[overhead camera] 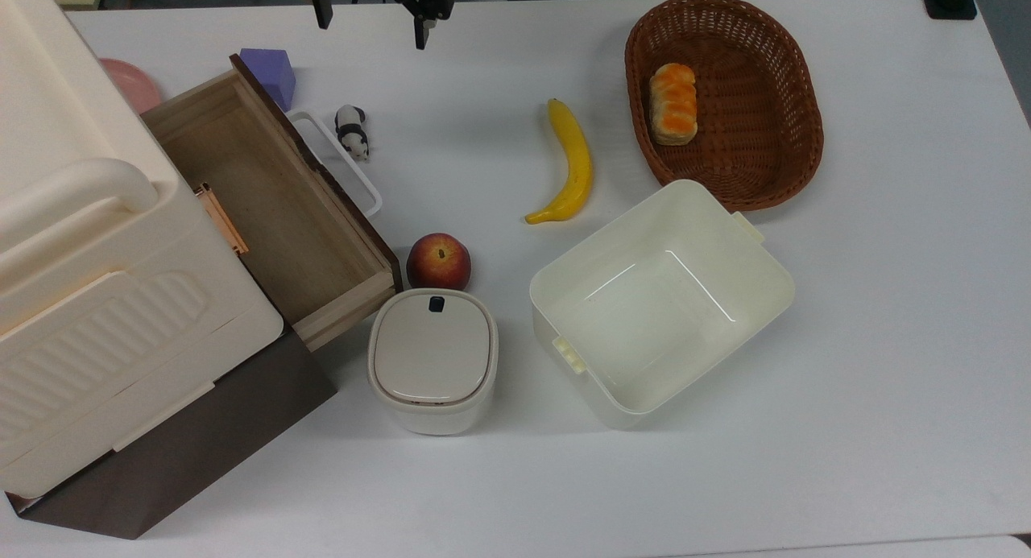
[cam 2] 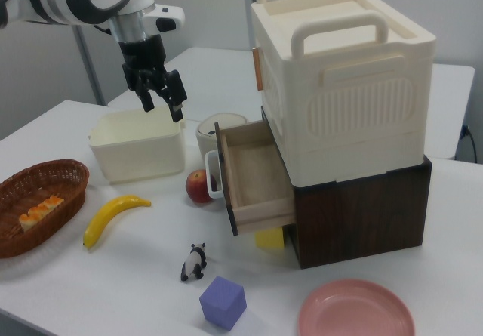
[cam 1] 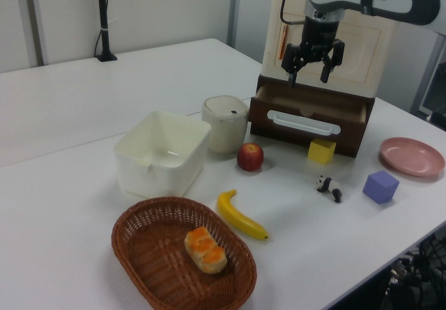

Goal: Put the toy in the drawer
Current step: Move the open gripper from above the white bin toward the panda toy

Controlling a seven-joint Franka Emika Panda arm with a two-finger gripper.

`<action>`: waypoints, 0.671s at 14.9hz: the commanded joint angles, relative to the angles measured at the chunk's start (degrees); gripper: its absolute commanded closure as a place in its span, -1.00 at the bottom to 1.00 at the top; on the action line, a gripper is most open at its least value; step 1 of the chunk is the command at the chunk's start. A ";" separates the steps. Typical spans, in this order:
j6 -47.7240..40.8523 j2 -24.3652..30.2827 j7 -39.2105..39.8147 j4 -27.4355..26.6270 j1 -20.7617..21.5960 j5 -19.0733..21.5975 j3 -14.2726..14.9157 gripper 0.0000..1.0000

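In the right view, a purple cube (cam 2: 223, 302) is sitting nearest, with a pink plate (cam 2: 356, 311) at its 3 o'clock. Just beyond the cube, at its 11 o'clock, the toy (cam 2: 195, 262) is standing on the white table (cam 2: 113, 275), apart from everything and not held. A yellow block (cam 2: 269, 238) is lying under the pulled-out drawer (cam 2: 253, 179), which is standing open and showing a bare wood floor. The toy is resting at about 7 o'clock from the drawer's white loop handle (cam 2: 211, 176). In the top view the toy (overhead camera: 353, 131) is lying just beside that handle (overhead camera: 338, 160).

Further back, a banana (cam 2: 113, 215) is lying at the toy's 10 o'clock, and a red apple (cam 2: 198, 186) is sitting at its 12 o'clock, close to the drawer front. A wicker basket (cam 2: 38, 204) holding a bread roll (cam 2: 41, 209) is resting at the banana's 9 o'clock. Behind the apple, a lidded bin (cam 2: 219, 131) and a cream tub (cam 2: 139, 151) are standing side by side.

Highest of all, the gripper (cam 2: 164, 102) is hanging in the air over the table's front edge, its two fingers spread well apart and holding nothing.
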State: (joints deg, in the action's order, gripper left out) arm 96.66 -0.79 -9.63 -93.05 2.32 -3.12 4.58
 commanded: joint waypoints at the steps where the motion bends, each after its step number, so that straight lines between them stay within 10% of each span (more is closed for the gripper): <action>1: -1.39 1.05 2.76 -0.47 1.37 1.11 0.79 -1.00; 10: -1.39 1.14 3.21 -0.73 1.11 1.54 0.61 -1.00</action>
State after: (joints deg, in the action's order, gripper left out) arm 96.66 -0.79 -7.79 -93.06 2.79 -3.12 4.46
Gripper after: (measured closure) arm 0.000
